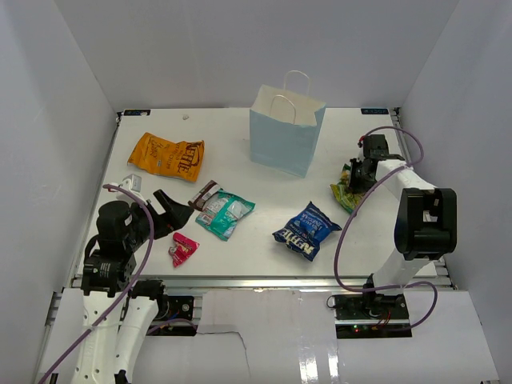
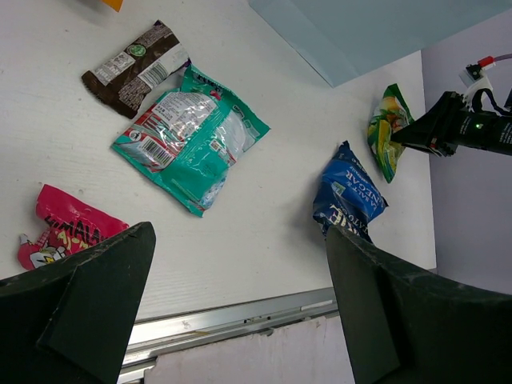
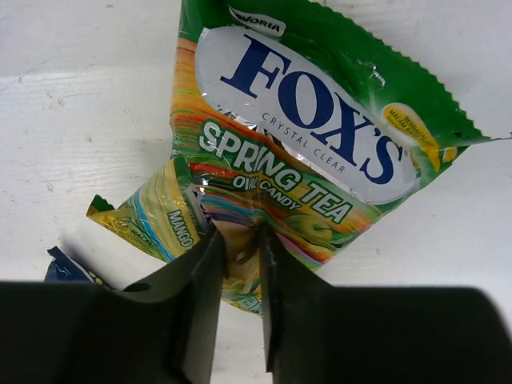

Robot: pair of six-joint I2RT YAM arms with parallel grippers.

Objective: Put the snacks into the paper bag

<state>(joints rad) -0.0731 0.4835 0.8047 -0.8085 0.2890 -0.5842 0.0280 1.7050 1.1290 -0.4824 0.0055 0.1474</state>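
Observation:
The light blue paper bag stands upright at the back middle of the table. My right gripper is shut on the yellow-green pouch, pinching a fold of it; the pouch lies right of the bag and shows in the left wrist view. My left gripper is open and empty at the front left. Near it lie the pink wrapper, the brown bar and the teal-white pouch. The blue chip bag lies front middle, the orange chip bag back left.
White walls enclose the table on three sides. A metal rail runs along the near edge. A small white clip holds the cable on my left gripper.

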